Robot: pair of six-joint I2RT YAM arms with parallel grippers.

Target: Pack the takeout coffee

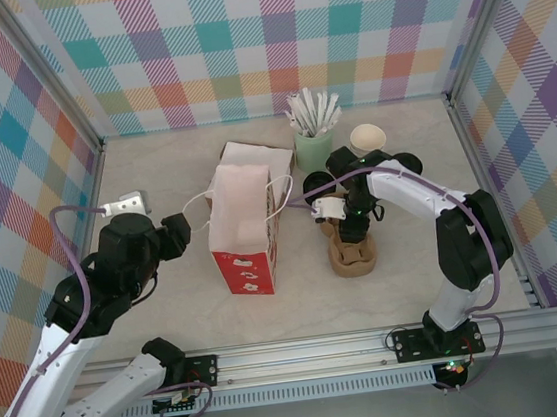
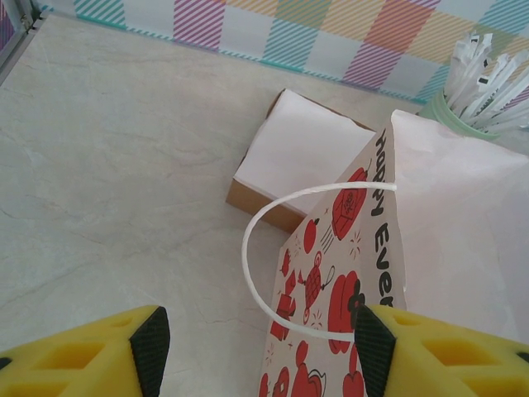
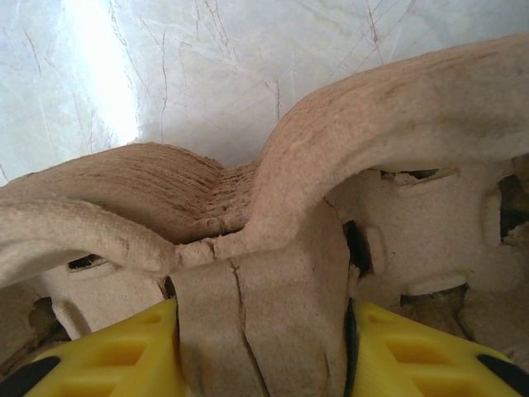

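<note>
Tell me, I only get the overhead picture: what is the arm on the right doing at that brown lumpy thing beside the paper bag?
Observer: Its wrist camera shows the right gripper astride the middle ridge of a cardboard cup tray, apparently squeezing it from both sides.
Visitor: And the other arm?
Observer: The left gripper is open, and the bag's white cord handle loops across the gap just ahead of it.
Visitor: Is anything written on the bag?
Observer: Yes, the paper bag has black lettering starting "Happy" running down one edge, next to red drawings.
</note>
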